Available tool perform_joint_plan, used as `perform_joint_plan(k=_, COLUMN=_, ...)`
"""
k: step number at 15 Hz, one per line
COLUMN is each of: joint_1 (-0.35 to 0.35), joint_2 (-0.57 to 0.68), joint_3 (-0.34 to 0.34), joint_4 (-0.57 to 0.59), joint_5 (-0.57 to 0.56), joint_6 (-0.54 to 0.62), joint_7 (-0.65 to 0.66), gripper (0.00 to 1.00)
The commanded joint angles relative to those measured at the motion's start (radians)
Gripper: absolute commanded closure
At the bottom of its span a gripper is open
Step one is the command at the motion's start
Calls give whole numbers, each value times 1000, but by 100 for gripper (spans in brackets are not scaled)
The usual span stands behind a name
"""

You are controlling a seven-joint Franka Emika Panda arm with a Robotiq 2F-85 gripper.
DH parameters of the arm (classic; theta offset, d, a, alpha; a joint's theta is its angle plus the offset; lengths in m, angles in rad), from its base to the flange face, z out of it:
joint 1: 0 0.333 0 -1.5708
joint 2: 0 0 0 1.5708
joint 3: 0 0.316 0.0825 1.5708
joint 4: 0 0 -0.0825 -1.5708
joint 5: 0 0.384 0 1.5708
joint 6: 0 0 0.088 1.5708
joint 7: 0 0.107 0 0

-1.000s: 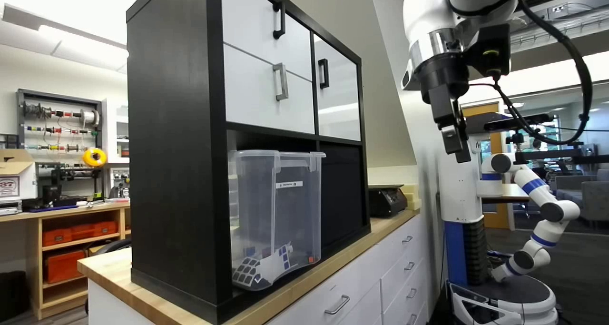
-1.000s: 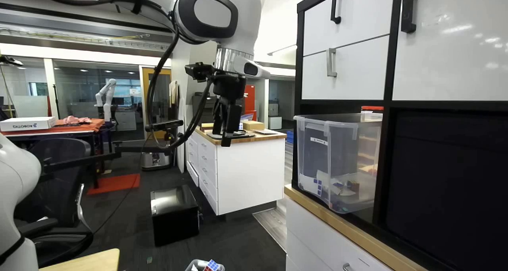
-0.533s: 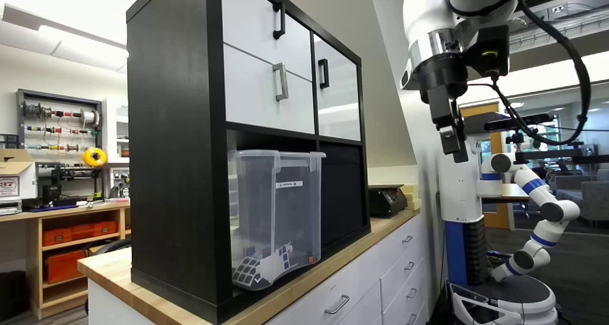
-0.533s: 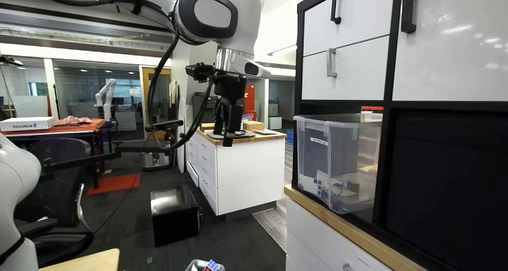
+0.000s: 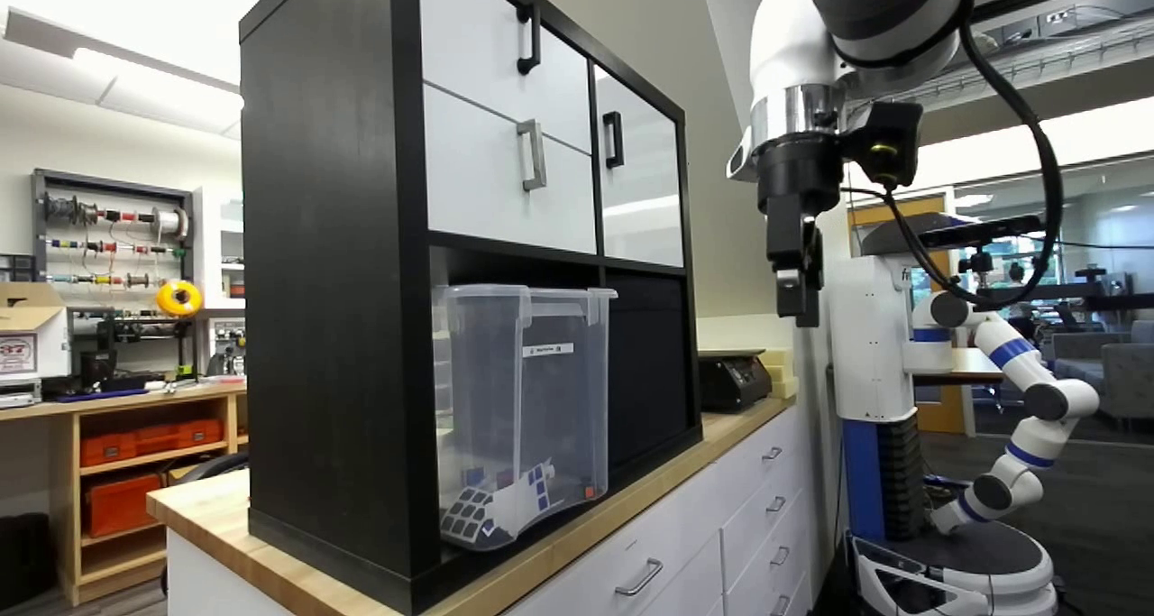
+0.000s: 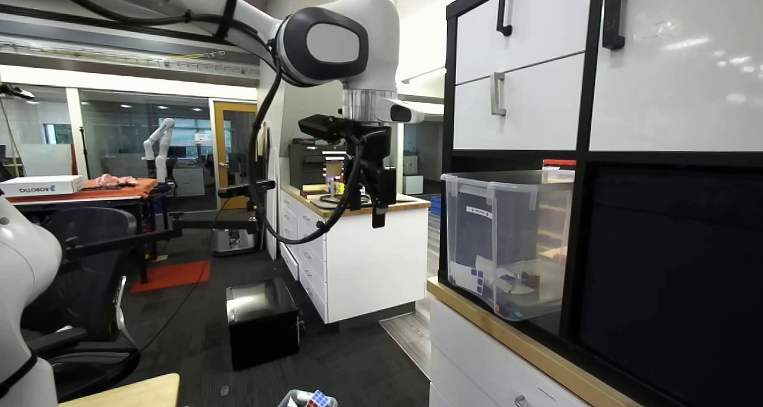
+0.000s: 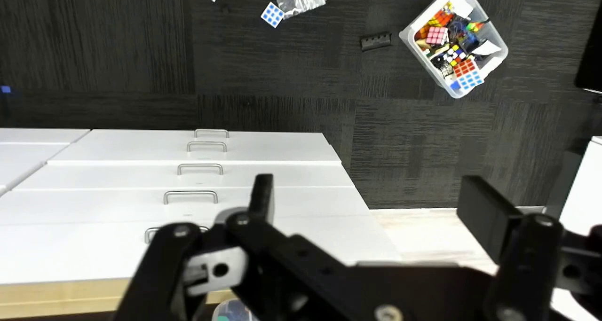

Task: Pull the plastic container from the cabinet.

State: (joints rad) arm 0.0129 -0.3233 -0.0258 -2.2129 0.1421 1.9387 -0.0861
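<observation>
The plastic container (image 5: 563, 409) is a large clear bin with a rim and a white label. It stands upright in a lower open compartment of the black cabinet (image 5: 325, 264), its front facing out. It also shows in an exterior view (image 6: 474, 240), with small cubes and white scraps at its bottom. The cabinet's white fronts with handles show there too (image 6: 685, 103). In the wrist view only a small corner of the container (image 7: 231, 311) shows at the bottom edge. My gripper (image 7: 369, 189) (image 6: 366, 210) is open and empty, pointing down. It hangs in front of the cabinet, apart from the container.
The cabinet stands on a wood-topped white drawer counter (image 5: 667, 526). A bin of puzzle cubes (image 7: 456, 43) and loose scraps lie on the dark floor. A black box (image 6: 262, 323) is on the floor. A cable (image 5: 1050, 174) loops beside my arm. A white robot (image 5: 865, 354) stands behind.
My arm and gripper have moved toward the cabinet and slightly lower, and the hand has turned to hang more upright. The container and cabinet have not moved.
</observation>
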Motion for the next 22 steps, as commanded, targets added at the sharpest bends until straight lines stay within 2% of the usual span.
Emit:
perform_joint_plan(k=1, joint_1=8, joint_2=66, joint_3=-8, joint_4=35, joint_5=-11, joint_6=97, joint_7=-99, gripper=0)
perform_joint_plan(k=11, joint_1=20, joint_2=187, joint_3=-6, joint_4=152, joint_5=-82, joint_6=286, joint_7=-408, gripper=0)
perform_joint_plan(k=12, joint_1=15, joint_2=161, joint_3=-4, joint_4=119, joint_5=-71, joint_6=261, joint_7=-365, gripper=0)
perform_joint_plan(k=22, joint_1=23, joint_2=178, joint_3=0, joint_4=133, joint_5=-68, joint_6=298, joint_7=-430, gripper=0)
